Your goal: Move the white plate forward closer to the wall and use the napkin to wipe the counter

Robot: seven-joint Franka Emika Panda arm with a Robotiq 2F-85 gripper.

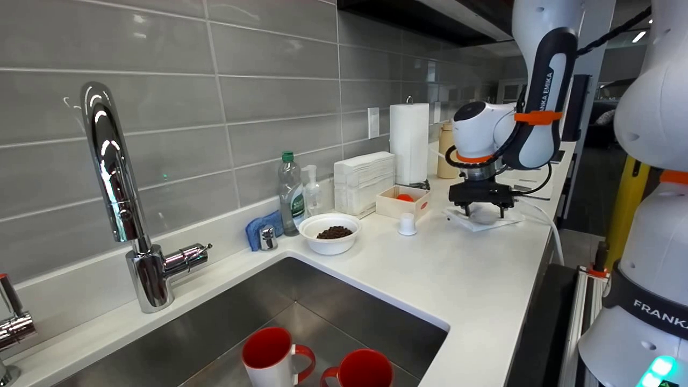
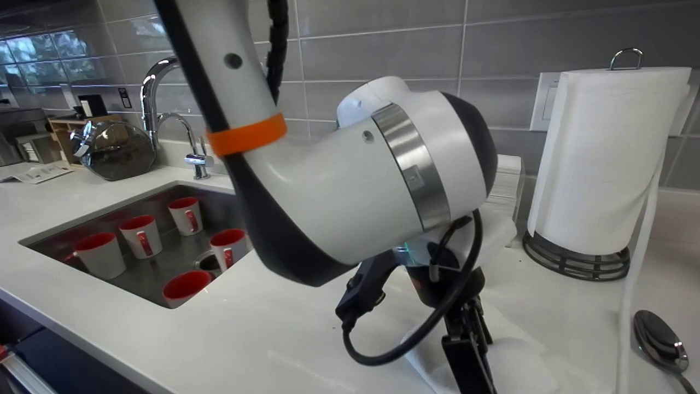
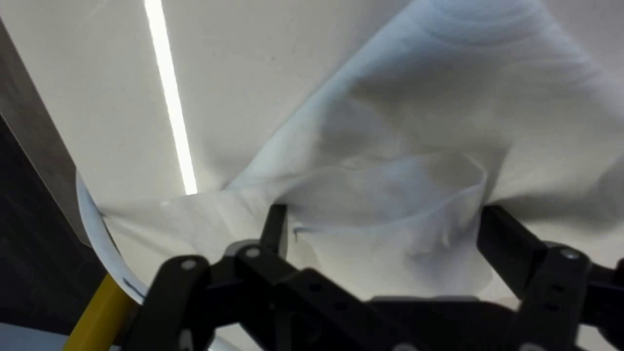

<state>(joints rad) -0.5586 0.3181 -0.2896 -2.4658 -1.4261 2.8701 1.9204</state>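
Note:
The white plate, a small white bowl-like dish [image 1: 325, 245] with dark brown bits in it, stands at the sink corner near the grey tiled wall [image 1: 279, 97]. It is hidden in the other views. The crumpled white napkin [image 1: 475, 223] lies on the white counter [image 1: 462, 285]; it also shows in an exterior view [image 2: 519, 364] and in the wrist view [image 3: 419, 112]. My gripper [image 1: 485, 212] is right over the napkin, pointing down. In the wrist view my gripper [image 3: 382, 214] is open, its fingers wide apart with napkin folds between them. Whether the fingertips touch the napkin I cannot tell.
A sink [image 1: 333, 279] holds several red-and-white mugs [image 2: 141, 236]. Along the wall stand a chrome tap [image 1: 150, 274], soap bottle [image 1: 291, 196], napkin stack [image 1: 363, 183], wooden box [image 1: 402, 203] and paper-towel roll [image 1: 409, 144]. A white cup [image 1: 407, 224], spoon [image 2: 659, 339] and white cable [image 2: 637, 273] lie nearby.

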